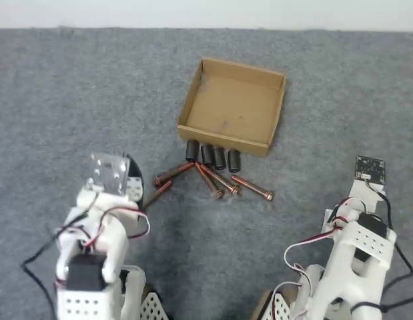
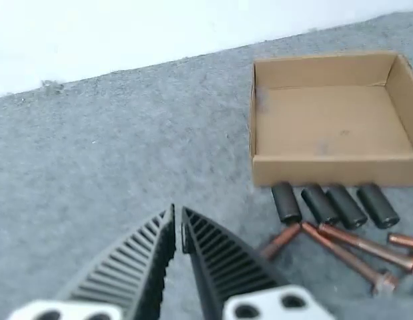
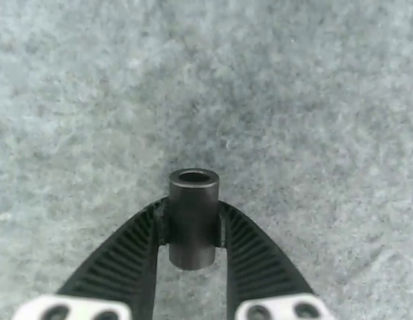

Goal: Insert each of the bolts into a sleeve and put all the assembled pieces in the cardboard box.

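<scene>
Pinching one sleeve (image 3: 193,193) mid-body in the right gripper (image 3: 193,223), lying flat, bore open at the front and clear of the fingers (image 3: 136,253). Reads as a fixture grip: leaves the hole free for a bolt to enter from the front. Bare grey mat (image 3: 73,80) underneath, so nothing to foul the far end. Parked on the right side, well apart from the parts pile.

Counting four more sleeves (image 1: 207,155) lying on their sides in a tight row, just in front of the near wall of the cardboard box (image 1: 223,139). Counting five bolts (image 1: 253,188) fanned out on the mat just beside that row, a few crossing near the sleeve ends, one lying apart toward the right. Five and five, so probably zero pairs made. No assembled piece in the box yet.

On the left gripper (image 2: 179,230): pressed nearly together, a sliver of gap at the tips, nothing held. Sitting well above the mat, aimed at the pile, nearest bolt end just beyond the tips. Looks staged for the bolt pick.

Next, as a guess: spread the left, take the outermost bolt by the shank near the head, carry it to the held sleeve. Risks:
- dragging a crossed neighbour along with it
- a tilted tip catching the rim and levering the sleeve out of the pinch
</scene>
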Controlling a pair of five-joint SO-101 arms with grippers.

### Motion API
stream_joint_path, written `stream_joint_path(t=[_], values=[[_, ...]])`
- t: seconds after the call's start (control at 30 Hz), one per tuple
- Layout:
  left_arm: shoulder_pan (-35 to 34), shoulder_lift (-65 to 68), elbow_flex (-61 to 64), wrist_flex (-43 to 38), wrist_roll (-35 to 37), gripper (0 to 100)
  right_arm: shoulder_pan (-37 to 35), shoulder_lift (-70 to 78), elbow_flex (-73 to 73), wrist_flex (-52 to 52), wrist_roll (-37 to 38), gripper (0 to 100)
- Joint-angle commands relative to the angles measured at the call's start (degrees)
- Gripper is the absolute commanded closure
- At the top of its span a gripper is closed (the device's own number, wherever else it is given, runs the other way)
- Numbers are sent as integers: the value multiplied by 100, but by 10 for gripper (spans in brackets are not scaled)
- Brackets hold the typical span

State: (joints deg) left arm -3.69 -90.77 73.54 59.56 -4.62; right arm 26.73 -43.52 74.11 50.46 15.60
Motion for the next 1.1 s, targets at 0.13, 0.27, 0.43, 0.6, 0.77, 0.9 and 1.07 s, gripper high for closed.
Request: stream_joint_path(t=[0.13, 0.27, 0.43, 0.6, 0.77, 0.9, 1.07], values=[[659, 3464, -2589, 26, -79, 987, -57, -207, -53, -101, -18, 991], [1442, 4651, -3134, 0, -176, 987, -48, -224, -53, -101, -18, 991], [2699, 5811, -3530, -9, -967, 987, 462, -259, -123, -145, 35, 991], [3710, 6637, -3793, -18, -1697, 987, 2062, -259, -343, -453, 1081, 991], [3965, 7420, -4224, 18, -2462, 943, 3327, -207, -378, -1042, 1758, 991], [3947, 7991, -4391, 18, -2936, 852, 4004, -251, -264, -1437, 2048, 991], [3991, 8527, -4541, -18, -3675, 833, 4444, -207, -264, -1780, 2092, 991]])
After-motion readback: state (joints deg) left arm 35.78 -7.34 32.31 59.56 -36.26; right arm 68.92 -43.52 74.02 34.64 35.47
